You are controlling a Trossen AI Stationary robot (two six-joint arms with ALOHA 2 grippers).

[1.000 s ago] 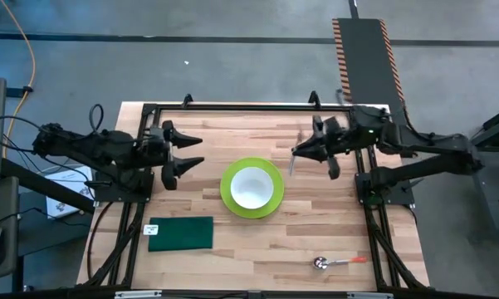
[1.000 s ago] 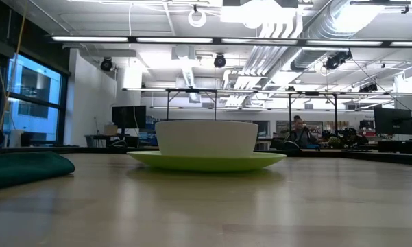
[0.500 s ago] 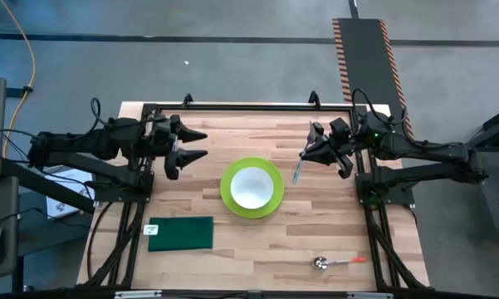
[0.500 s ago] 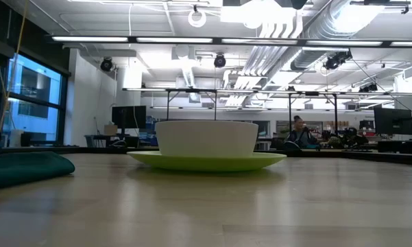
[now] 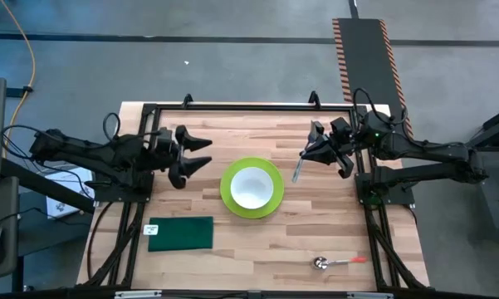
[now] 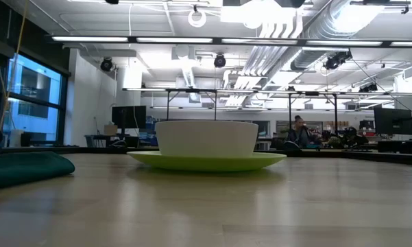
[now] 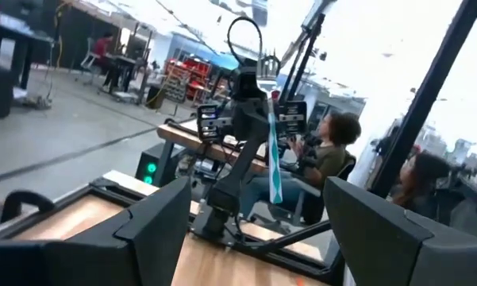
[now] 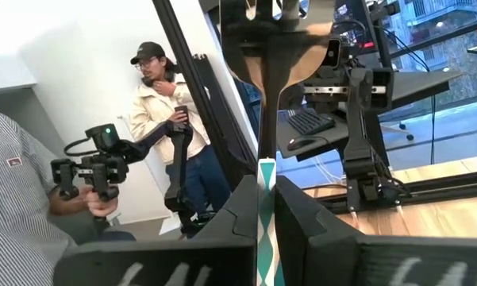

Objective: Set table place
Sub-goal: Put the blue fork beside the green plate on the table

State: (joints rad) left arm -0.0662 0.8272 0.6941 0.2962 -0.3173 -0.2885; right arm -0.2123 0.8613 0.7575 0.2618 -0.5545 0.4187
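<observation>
A white bowl (image 5: 251, 187) sits in a lime-green plate (image 5: 270, 203) at the middle of the wooden table (image 5: 315, 237); both also show in the low view, bowl (image 6: 206, 139) on plate (image 6: 206, 161). My right gripper (image 5: 305, 156) is above the table to the plate's far right, shut on a thin utensil (image 5: 296, 171) with a teal-and-white handle. My left gripper (image 5: 201, 154) is open and empty to the plate's left, its fingers pointing toward the plate. It also shows in the left wrist view (image 7: 262, 238). My right gripper pinches the utensil's teal-and-white handle (image 8: 266, 199) between its two fingers. The utensil hangs below the gripper, slanting, clear of the table; it also shows in the left wrist view (image 7: 273, 159).
A dark green cloth (image 5: 180, 234) lies near the front left and a spoon with a red handle (image 5: 339, 262) near the front right. A black frame (image 5: 249, 106) runs along the far edge. People stand and sit beyond the table (image 8: 163, 103).
My right gripper has drawn back a little toward the table's right edge with the utensil, which still hangs clear. My left gripper has shifted slightly toward the plate and stays open.
</observation>
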